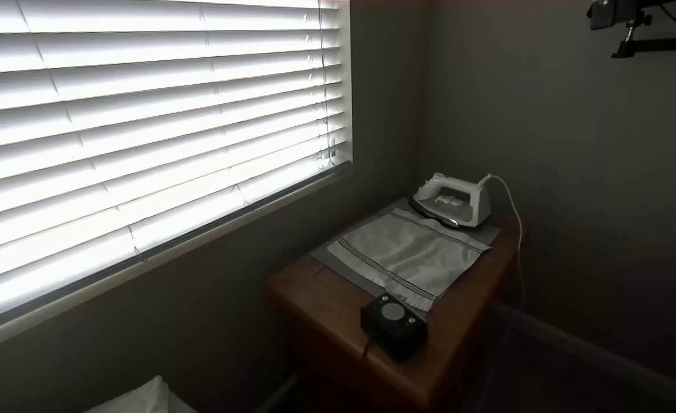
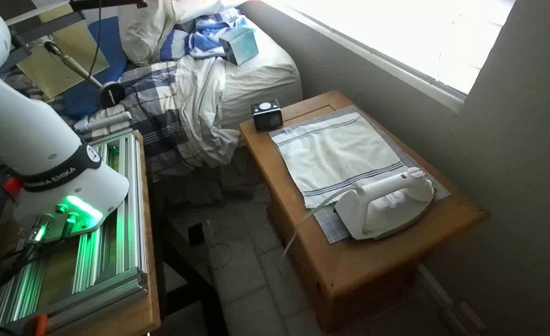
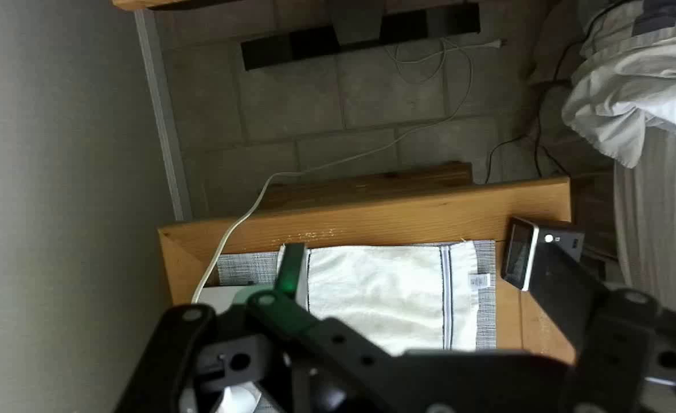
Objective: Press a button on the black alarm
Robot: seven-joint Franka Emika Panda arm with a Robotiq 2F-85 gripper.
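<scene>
The black alarm [image 1: 394, 338] is a small boxy clock with a large round silver button on top and a small button on each side of it. It stands upright near a corner of the wooden table, beside the cloth, in both exterior views [image 2: 268, 121]. In the wrist view the alarm [image 3: 519, 252] is at the right, partly covered by the right finger. My gripper [image 3: 421, 252] is wide open and empty, its fingers spread above the cloth and the alarm. It is high above the table. The gripper is partly in the first exterior view, at the top right, and out of the second.
A white cloth [image 2: 335, 151] on a grey mat covers the middle of the wooden table [image 2: 344, 275]. A white iron [image 2: 356, 217] stands at the far end, its cord hanging to the floor. A bed [image 2: 265, 79] is beside the alarm's end; a wall and window [image 1: 160, 132] run alongside.
</scene>
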